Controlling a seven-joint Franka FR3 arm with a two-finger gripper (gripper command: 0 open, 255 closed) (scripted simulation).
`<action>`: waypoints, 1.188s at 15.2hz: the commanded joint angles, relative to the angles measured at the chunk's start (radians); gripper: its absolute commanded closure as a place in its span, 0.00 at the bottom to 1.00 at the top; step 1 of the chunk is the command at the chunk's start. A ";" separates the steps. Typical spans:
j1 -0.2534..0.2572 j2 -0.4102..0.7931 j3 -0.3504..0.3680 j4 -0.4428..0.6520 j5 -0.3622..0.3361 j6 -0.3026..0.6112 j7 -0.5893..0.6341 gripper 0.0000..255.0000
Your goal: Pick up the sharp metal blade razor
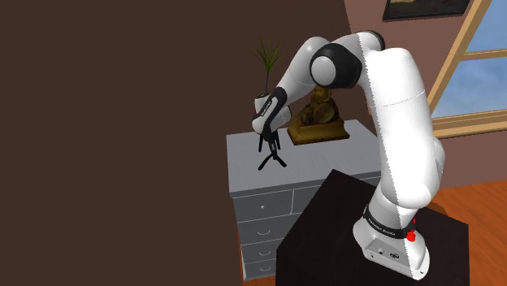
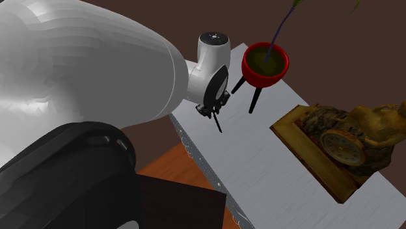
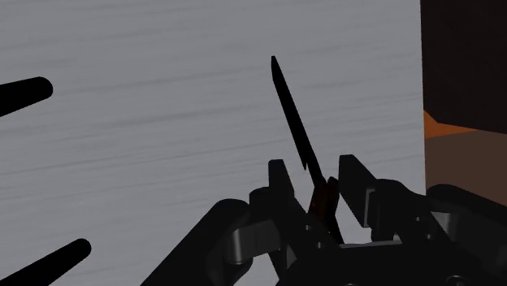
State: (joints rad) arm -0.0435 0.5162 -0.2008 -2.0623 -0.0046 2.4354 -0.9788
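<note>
My black gripper (image 3: 315, 185) is open around the razor (image 3: 291, 110), a thin dark blade that sticks out past the fingertips (image 3: 279, 174) over the grey dresser top (image 3: 162, 154). From the second exterior view, the gripper (image 2: 212, 110) hangs beside the red plant pot (image 2: 265, 64), and the razor (image 2: 218, 123) points down at the dresser top (image 2: 260, 175) near its edge. I cannot tell whether the blade tip touches the surface. In the shoulder view the gripper (image 1: 267, 145) sits over the dresser's (image 1: 244, 166) front part.
The red pot stands on black legs (image 2: 255, 99) close to the gripper; the legs (image 3: 24, 93) also show in the wrist view. A bronze clock ornament (image 2: 345, 146) on a wooden base occupies the dresser's other end. A brown wall (image 1: 114, 138) rises beside the dresser.
</note>
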 commanded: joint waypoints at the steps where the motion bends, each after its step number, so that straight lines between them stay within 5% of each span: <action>1: 0.000 0.001 0.000 0.000 0.000 0.001 0.000 1.00; 18: 0.013 -0.110 -0.015 -0.007 -0.021 -0.101 0.005 1.00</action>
State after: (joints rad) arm -0.0320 0.4166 -0.2143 -2.0686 -0.0230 2.3435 -0.9742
